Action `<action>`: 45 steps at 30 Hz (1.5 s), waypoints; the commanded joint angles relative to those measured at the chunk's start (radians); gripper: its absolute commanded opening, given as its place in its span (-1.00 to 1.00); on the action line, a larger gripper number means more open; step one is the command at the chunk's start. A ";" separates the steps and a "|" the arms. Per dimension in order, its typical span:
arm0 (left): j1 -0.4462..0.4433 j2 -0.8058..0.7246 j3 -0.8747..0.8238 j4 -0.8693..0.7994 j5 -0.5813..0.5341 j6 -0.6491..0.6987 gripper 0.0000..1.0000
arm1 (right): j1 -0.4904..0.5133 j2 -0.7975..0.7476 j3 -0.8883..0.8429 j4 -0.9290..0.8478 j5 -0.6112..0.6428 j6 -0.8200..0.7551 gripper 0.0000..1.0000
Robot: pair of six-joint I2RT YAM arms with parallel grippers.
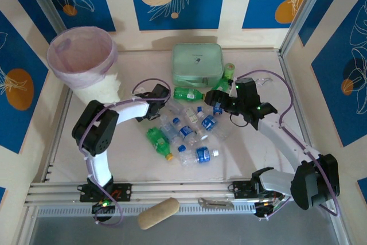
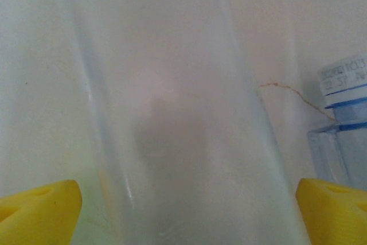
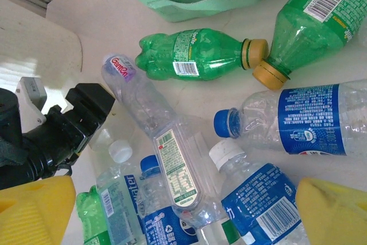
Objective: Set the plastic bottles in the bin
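Bottles (image 1: pixel 200 154) crowd centre; table's (image 1: pixel 143 167) near strip seems open

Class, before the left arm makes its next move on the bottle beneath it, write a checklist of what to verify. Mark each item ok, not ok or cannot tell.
1. Left gripper open: ok.
2. Clear bottle lies between its fingers: ok.
3. Fingers already touching that bottle: cannot tell, the edges are blurred.
4. Blue-labelled bottle free of the nearby finger: cannot tell, it lies very close.
5. Right gripper open and empty above the pile: ok.
6. Bin upright with its mouth unobstructed: ok.
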 commanded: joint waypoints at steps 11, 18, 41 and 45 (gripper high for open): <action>0.010 -0.003 0.012 0.045 -0.030 0.038 0.22 | -0.006 -0.005 0.025 0.003 -0.043 -0.016 0.98; 0.007 -0.121 0.019 0.080 -0.072 0.247 0.14 | 0.003 0.000 0.036 0.008 -0.051 -0.005 0.98; 0.131 -0.415 0.541 -0.034 0.296 1.246 0.08 | 0.089 0.097 0.103 0.049 -0.052 0.033 0.98; 0.252 -0.420 0.632 -0.083 0.345 1.244 0.08 | 0.101 0.101 0.106 0.049 -0.046 0.036 0.98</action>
